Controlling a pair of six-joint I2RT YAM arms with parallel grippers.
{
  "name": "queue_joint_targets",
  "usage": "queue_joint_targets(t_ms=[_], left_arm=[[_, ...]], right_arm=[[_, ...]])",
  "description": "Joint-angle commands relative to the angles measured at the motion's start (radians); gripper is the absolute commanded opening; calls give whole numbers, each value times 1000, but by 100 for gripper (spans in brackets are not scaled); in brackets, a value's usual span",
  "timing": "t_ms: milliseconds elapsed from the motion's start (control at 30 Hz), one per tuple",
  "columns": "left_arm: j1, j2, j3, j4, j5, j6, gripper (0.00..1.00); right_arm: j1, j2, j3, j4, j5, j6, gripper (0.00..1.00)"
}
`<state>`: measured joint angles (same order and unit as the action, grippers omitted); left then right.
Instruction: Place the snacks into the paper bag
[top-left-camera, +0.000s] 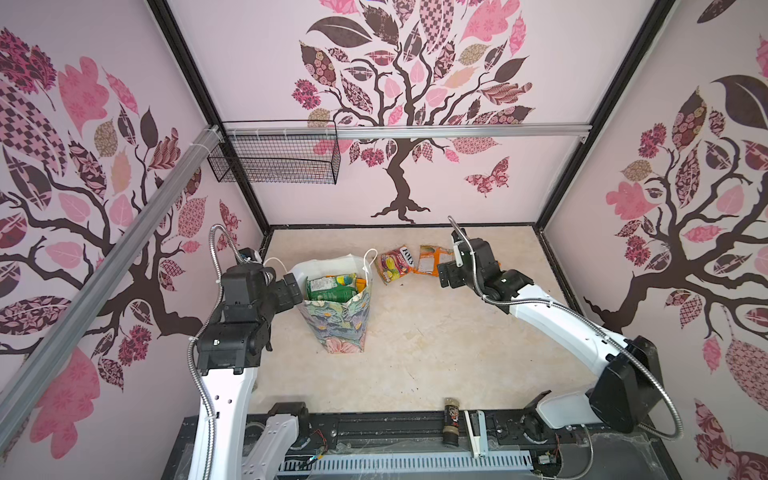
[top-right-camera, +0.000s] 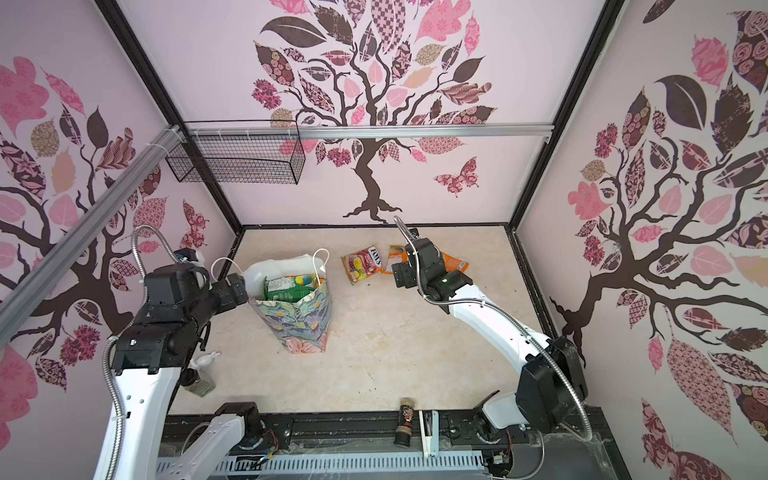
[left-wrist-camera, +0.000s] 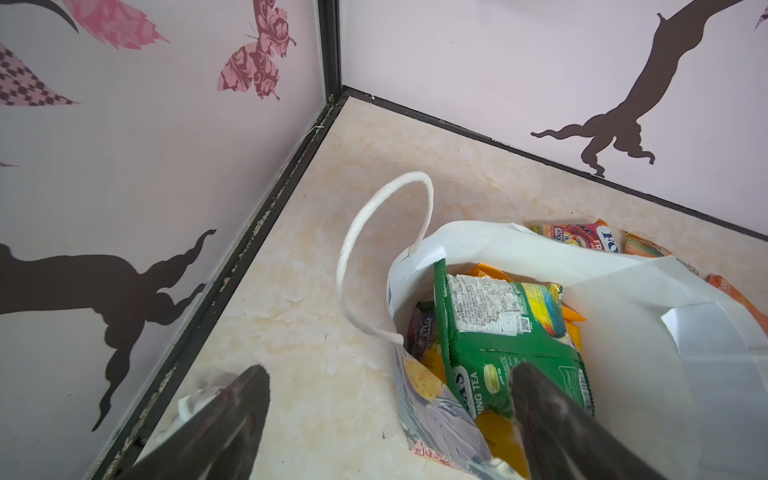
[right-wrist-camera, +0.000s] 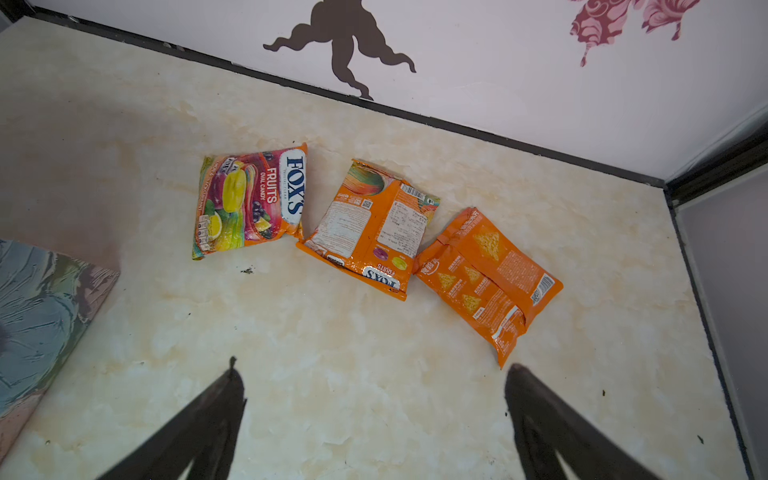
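The floral paper bag (top-left-camera: 338, 322) (top-right-camera: 297, 322) stands upright left of the table's middle. In it are a green packet (top-left-camera: 331, 288) (left-wrist-camera: 503, 328) and other snacks, yellow and orange. My left gripper (top-left-camera: 298, 291) (left-wrist-camera: 386, 386) is open at the bag's left rim; one finger (left-wrist-camera: 540, 407) is over the green packet, the other outside, with the bag's wall between them. Three snacks lie flat behind the bag on the right: a FOX'S fruits packet (top-left-camera: 392, 264) (right-wrist-camera: 249, 199), an orange FOX'S packet (right-wrist-camera: 374, 232) and an orange chips packet (right-wrist-camera: 490, 278). My right gripper (top-left-camera: 445, 275) (right-wrist-camera: 370, 374) hangs open over bare table beside them.
A black wire basket (top-left-camera: 274, 160) hangs on the back wall at the left. A small dark jar (top-left-camera: 451, 419) and a white stapler-like object (top-left-camera: 476, 432) lie at the front edge. A bottle (top-right-camera: 199, 384) stands by the left arm. Walls close three sides.
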<state>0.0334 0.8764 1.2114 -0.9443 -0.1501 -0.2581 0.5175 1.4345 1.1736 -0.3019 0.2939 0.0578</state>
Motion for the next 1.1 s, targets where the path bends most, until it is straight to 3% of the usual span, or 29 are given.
queue_joint_targets(t_ms=[0,67,333,433,633,1067], left_arm=[[76,42,-29,96,179,-28,89],[111,58,-29,128,265,-34,84],[111,79,-117,234,270,-30,73],[111,81,-139,252,292,-16,64],[112,72,-164,291,363,-40,58],[112,97,-166,287,391,-51,57]], right_arm=[[-84,37,51,-2,-30,27,96],[-137,43,39,3,-37,56,96],[-299,110,-44,84,-108,95,97],[-339,153,-42,90,-96,78,97],[-350,236,-64,113,15,59,96],[-350,310,-100,154,-20,50,92]])
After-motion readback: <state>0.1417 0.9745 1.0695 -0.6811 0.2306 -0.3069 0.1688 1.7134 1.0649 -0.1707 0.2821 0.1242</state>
